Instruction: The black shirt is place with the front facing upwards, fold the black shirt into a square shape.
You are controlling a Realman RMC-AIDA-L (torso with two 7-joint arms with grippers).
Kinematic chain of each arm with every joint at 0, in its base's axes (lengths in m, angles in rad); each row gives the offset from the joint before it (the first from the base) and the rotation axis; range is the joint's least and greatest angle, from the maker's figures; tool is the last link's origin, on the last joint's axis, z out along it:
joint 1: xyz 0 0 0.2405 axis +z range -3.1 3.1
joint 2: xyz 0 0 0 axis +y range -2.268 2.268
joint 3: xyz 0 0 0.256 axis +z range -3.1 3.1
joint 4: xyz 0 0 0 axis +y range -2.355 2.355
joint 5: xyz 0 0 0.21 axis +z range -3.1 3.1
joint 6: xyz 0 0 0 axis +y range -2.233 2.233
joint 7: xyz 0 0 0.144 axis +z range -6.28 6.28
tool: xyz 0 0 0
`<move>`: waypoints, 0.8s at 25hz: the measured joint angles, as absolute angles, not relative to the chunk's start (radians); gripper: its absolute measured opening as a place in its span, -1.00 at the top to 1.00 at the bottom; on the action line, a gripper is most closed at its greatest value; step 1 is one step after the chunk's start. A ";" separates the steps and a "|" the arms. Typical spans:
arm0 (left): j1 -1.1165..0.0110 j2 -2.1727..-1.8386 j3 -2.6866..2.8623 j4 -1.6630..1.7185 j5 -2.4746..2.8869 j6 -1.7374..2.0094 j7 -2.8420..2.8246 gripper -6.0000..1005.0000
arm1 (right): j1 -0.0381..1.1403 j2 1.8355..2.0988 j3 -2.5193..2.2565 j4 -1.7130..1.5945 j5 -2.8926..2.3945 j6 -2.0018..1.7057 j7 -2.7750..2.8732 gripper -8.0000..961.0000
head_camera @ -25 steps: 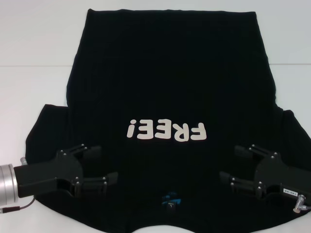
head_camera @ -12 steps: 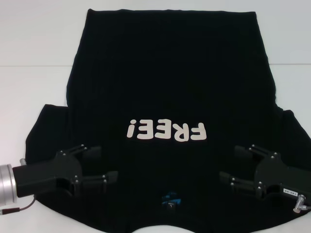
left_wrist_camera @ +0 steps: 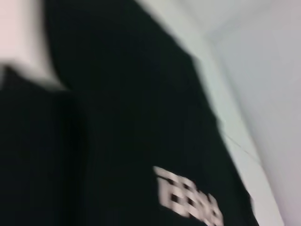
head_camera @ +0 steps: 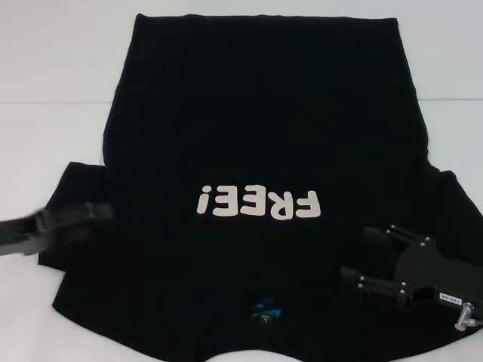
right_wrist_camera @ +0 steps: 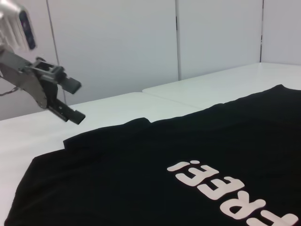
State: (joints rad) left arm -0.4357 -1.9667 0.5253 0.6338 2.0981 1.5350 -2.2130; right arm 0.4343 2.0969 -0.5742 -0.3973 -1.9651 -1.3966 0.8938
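The black shirt [right_wrist_camera: 141, 174] was seen spread flat on the white worktop [right_wrist_camera: 117, 106], its front turned upward. The white "FREE!" print [right_wrist_camera: 230, 188] was shown on the cloth, with the exclamation mark lying toward the shirt's left sleeve. That sleeve [right_wrist_camera: 110, 132] was laid out flat, its edge resting on the worktop. The left hand [right_wrist_camera: 73, 101] was held in the air above the worktop, over the sleeve and apart from the cloth. Its two dark fingers [right_wrist_camera: 71, 84] were spread apart, and nothing was gripped between them. Pale wall panels [right_wrist_camera: 141, 42] were visible behind the worktop.
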 joint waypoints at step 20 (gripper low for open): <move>-0.459 -1.909 0.410 0.578 2.292 1.286 -2.405 -0.79 | 0.451 2.097 -0.580 -0.385 -1.966 -1.402 0.922 -0.84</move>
State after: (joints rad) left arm -0.4586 -1.9087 0.4099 0.5777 2.2920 1.2863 -2.4047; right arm 0.4510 2.0969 -0.5798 -0.3850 -1.9661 -1.4017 0.9221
